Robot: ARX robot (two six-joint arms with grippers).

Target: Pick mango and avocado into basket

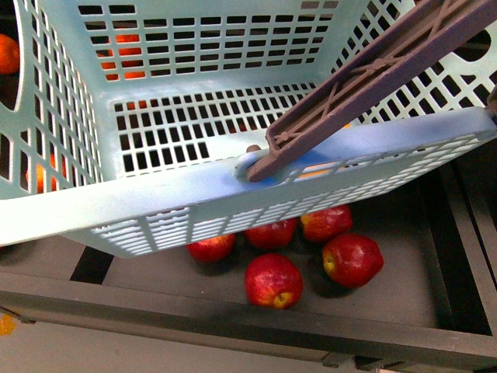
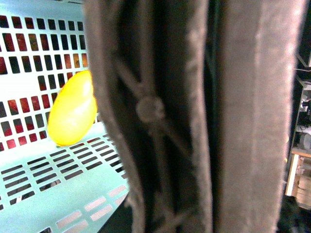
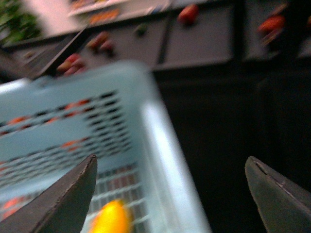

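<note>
The light turquoise basket [image 1: 155, 194] hangs tilted close to the front camera, its brown swing handle [image 1: 373, 78] raised to the upper right. My left gripper is shut on the basket's handle [image 2: 194, 121], which fills the left wrist view and hides the fingers. The yellow mango [image 2: 73, 109] lies inside on the slotted floor [image 2: 43, 170]. My right gripper [image 3: 170, 204] is open over the basket's rim [image 3: 150, 126], with the blurred mango [image 3: 111, 218] below near one finger [image 3: 63, 199]. The avocado is out of view.
Several red apples [image 1: 273, 281] lie in a dark bin [image 1: 404, 295] under the basket. Orange fruits [image 1: 8, 53] show at the far left and through the slots. Dark shelves with more produce [image 3: 189, 13] stand behind.
</note>
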